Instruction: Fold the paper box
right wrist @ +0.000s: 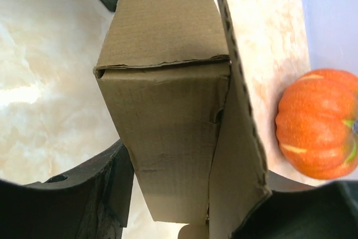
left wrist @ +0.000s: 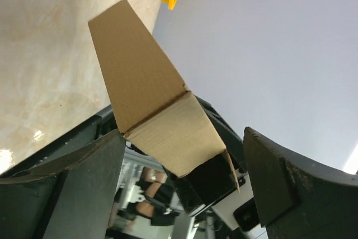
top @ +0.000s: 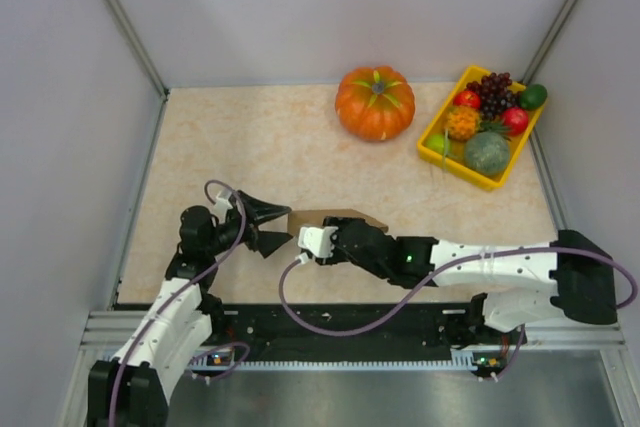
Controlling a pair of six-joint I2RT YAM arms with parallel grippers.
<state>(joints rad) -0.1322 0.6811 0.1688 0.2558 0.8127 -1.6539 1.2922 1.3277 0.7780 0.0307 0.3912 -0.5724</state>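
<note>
The paper box [top: 337, 217] is plain brown cardboard, partly folded into a small rectangular shape with a loose flap. It is held above the table's front, about midway from left to right. My right gripper [top: 333, 234] is shut on it: in the right wrist view its fingers [right wrist: 106, 188] press both sides of the box [right wrist: 168, 116], and a long flap [right wrist: 238, 138] stands along the right side. My left gripper [top: 282, 226] is open just left of the box. In the left wrist view the box's end [left wrist: 168, 132] lies between my spread fingers [left wrist: 84, 183], not touching them.
An orange pumpkin [top: 375, 102] sits at the back centre. A yellow fruit tray [top: 436, 127] with plastic fruit stands at the back right. Grey walls enclose the table on three sides. The marbled tabletop [top: 230, 147] shows at the left.
</note>
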